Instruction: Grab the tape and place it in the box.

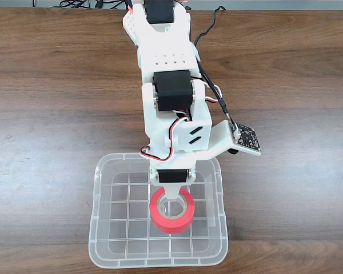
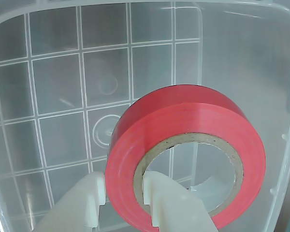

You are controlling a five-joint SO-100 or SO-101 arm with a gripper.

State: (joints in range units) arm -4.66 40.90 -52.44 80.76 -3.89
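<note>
The tape [image 2: 186,150] is pinched through its wall by the gripper [image 2: 123,195], one finger [image 2: 89,203] outside the red band at 7 o'clock in the wrist view, the other inside the cardboard core. It is held over the ribbed bottom of the box [image 1: 97,228], inside its walls, on the wooden table [image 1: 51,91].

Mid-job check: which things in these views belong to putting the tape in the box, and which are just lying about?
Belongs to the job:
- small red roll of tape with a grey-beige cardboard core, pinched through its wall
- clear rectangular plastic bin with grid-ribbed bottom
- white two-finger gripper, shut on the roll over the bin

Just lying about:
- brown wooden table
- black cables at the table's far edge
</note>
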